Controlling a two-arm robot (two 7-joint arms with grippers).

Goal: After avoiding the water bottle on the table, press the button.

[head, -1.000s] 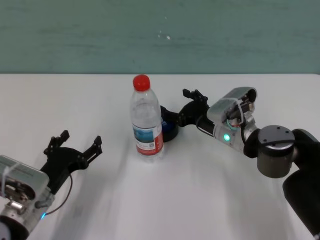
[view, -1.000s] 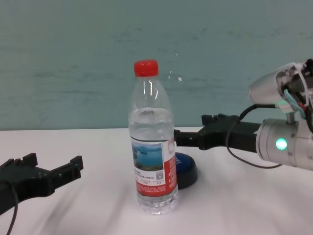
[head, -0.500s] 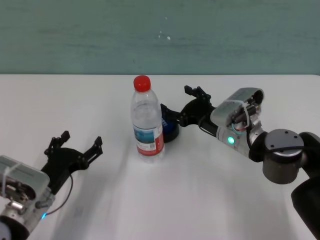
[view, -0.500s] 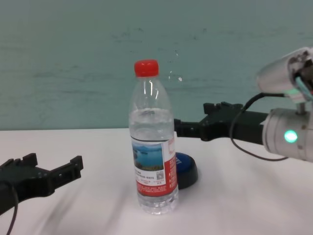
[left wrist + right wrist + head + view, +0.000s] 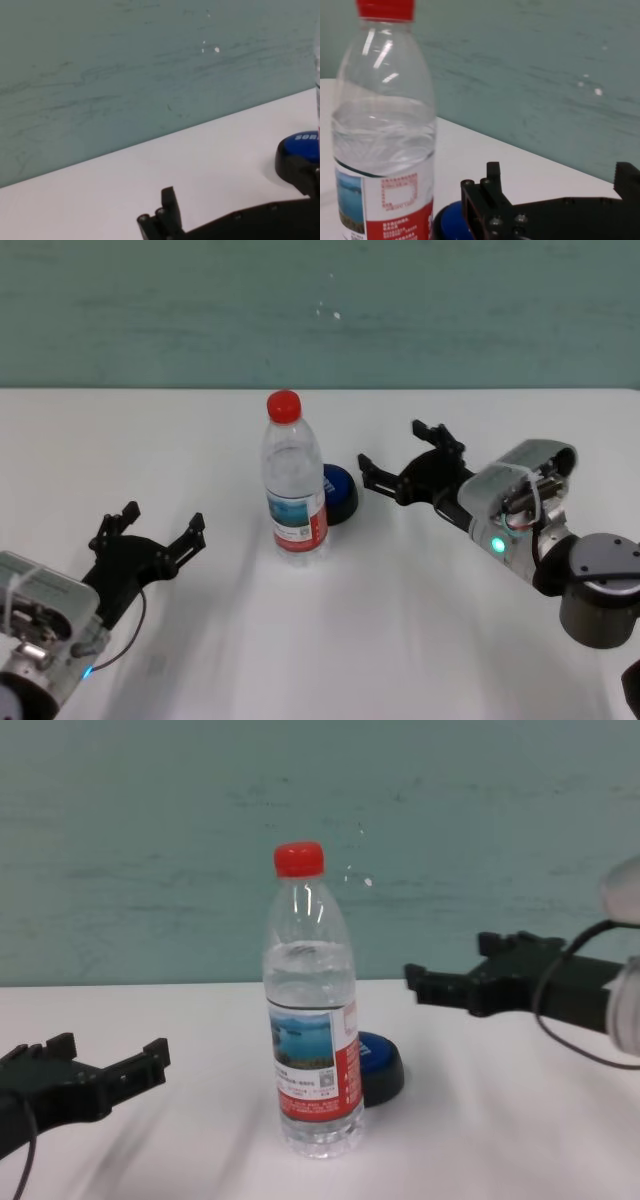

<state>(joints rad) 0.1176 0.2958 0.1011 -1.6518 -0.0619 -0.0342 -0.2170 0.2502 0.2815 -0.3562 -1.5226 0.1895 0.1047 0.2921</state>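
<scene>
Right gripper (image 5: 405,462) hangs spread and empty, just right of the button (image 5: 338,495).

Its fingers (image 5: 436,988) are wide apart, above the table (image 5: 400,620) and clear of the button, with bare white surface under and to the right of them. The button, a low blue dome on a black base, sits right behind the water bottle (image 5: 294,475) (clear, red-capped, upright with a blue-and-red label), touching or nearly so. A second ago the right gripper reached over the button; it has drawn back rightward since. The left gripper (image 5: 148,530) idles, fingers spread and holding nothing, near the table's front-left, well apart from the bottle.
</scene>
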